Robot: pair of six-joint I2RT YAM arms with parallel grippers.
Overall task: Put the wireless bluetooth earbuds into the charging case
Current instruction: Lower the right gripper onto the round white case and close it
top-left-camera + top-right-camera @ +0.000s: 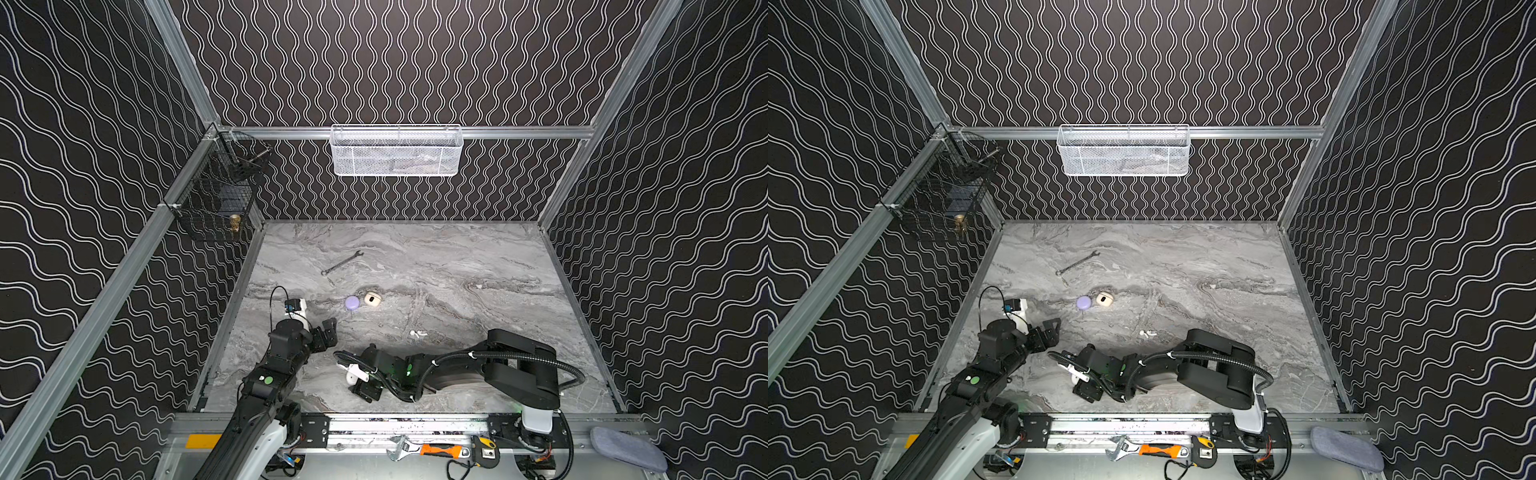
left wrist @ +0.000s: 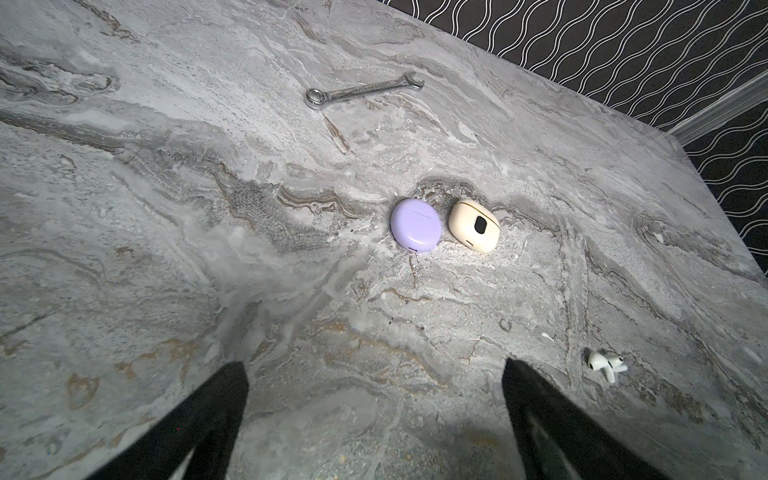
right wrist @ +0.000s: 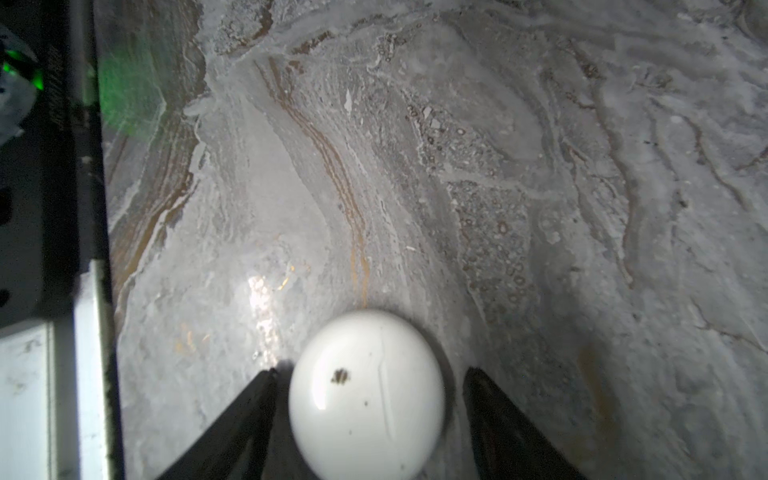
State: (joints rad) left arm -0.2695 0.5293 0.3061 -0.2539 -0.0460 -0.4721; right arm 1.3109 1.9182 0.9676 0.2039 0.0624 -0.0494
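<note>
Closest to the lens, in the right wrist view: a white charging case (image 3: 365, 395), smooth and egg-rounded, lying on the marbled tabletop (image 3: 540, 166). The right gripper (image 3: 368, 372) straddles it, one finger on each side, and a sliver of table shows between each fingertip and the shell. The jaws are apart and not gripping. A fine seam crosses the shell and no opening shows, so I judge the lid shut.

Left gripper (image 2: 374, 365): fingers spread wide, nothing between them, hanging over bare table.

White earbuds (image 2: 604, 363): two, lying together loose on the table, well apart from the white case. In both top views they sit between the right arm (image 1: 457, 361) and the two other cases. The lilac case (image 2: 415, 225) and cream case (image 2: 473, 226) rest just beside each other mid-table, both lids down. A combination wrench (image 2: 361, 89) lies farther back, not involved.

Progress, as I read it: nothing is seated. No bud is in any case and no case is opened. Left to do:
- close on the white case
- get its lid open
- pick up each bud in turn
- seat it in its well

I cannot confirm which case matches these buds. White with white is my guess.
</note>
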